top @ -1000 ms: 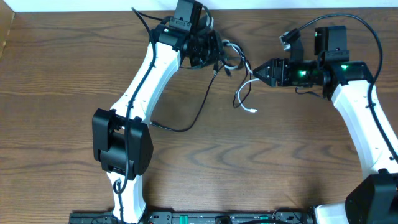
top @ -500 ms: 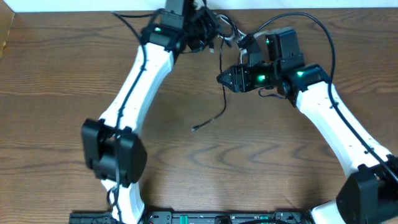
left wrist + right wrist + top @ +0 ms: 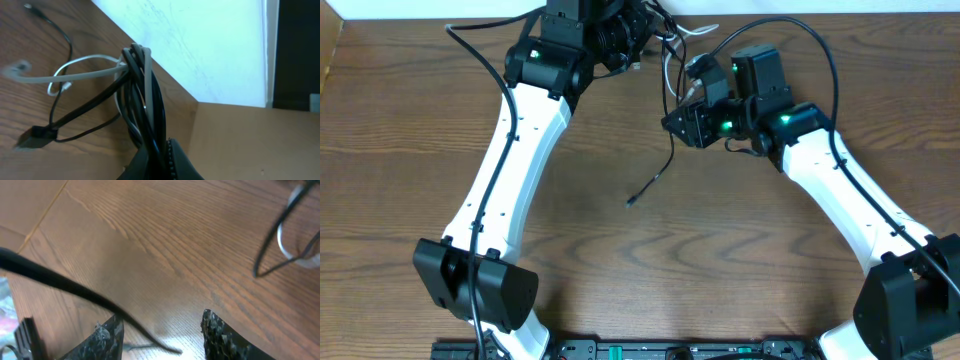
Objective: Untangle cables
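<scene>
Two cables are bunched at the far edge of the worktop (image 3: 740, 270), clamped together in the closed left gripper (image 3: 623, 40). The white cable (image 3: 75, 76) loops out sideways, and the black cable (image 3: 671, 160) trails down to a loose end on the wood. The right gripper (image 3: 162, 322) hangs with its fingers apart; the black cable seems to cross between them, unpinched. If it closes now it may catch the strand only glancingly. Pulling while the left gripper clamps both strands could tighten the knot or drag the bundle off the edge.
</scene>
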### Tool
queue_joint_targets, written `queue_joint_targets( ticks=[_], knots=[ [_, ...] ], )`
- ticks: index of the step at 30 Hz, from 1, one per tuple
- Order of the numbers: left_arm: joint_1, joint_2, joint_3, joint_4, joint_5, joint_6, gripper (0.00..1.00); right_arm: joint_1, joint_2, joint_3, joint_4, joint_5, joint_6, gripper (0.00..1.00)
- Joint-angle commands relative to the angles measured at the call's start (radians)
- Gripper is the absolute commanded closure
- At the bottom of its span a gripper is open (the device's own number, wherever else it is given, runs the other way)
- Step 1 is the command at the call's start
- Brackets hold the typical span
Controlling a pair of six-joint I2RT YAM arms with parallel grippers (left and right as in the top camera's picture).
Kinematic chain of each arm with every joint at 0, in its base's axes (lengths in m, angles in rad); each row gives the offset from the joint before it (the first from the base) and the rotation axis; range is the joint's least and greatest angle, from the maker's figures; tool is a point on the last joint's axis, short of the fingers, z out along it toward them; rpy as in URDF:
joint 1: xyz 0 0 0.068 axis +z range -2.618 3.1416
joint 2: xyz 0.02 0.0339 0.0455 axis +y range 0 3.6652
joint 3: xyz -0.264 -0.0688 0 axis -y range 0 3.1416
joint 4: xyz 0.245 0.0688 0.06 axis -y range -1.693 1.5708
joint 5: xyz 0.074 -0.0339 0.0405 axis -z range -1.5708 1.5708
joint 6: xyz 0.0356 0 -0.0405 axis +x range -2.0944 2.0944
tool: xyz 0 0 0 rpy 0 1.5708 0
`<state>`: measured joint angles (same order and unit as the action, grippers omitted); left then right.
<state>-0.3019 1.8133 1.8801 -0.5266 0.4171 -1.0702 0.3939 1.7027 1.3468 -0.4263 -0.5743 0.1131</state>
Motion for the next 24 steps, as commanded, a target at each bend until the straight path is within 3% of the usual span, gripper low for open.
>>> queue_joint_targets(
  ticks=[1, 6, 10, 12, 20, 24],
  knots=[
    [0.02, -0.001, 0.023, 0.005, 0.04, -0.071, 0.93, 0.019, 0.006, -0.002, 0.01, 0.003, -0.111, 0.54],
    [0.051, -0.001, 0.023, 0.005, 0.132, -0.118, 0.93, 0.032, 0.019, -0.002, 0.054, 0.004, -0.129, 0.63],
    [0.079, -0.001, 0.022, 0.002, 0.168, -0.122, 0.93, 0.027, 0.026, -0.002, 0.079, 0.008, -0.113, 0.99],
    [0.095, -0.001, 0.022, -0.011, 0.175, -0.084, 0.93, 0.016, 0.019, -0.002, 0.074, 0.007, -0.067, 0.99],
    [0.106, -0.001, 0.022, -0.033, 0.175, 0.529, 0.92, -0.021, -0.103, -0.001, -0.011, 0.004, 0.067, 0.99],
    [0.105, -0.001, 0.022, -0.101, 0.189, 0.777, 0.93, -0.042, -0.184, -0.001, -0.035, 0.014, 0.122, 0.99]
  ],
)
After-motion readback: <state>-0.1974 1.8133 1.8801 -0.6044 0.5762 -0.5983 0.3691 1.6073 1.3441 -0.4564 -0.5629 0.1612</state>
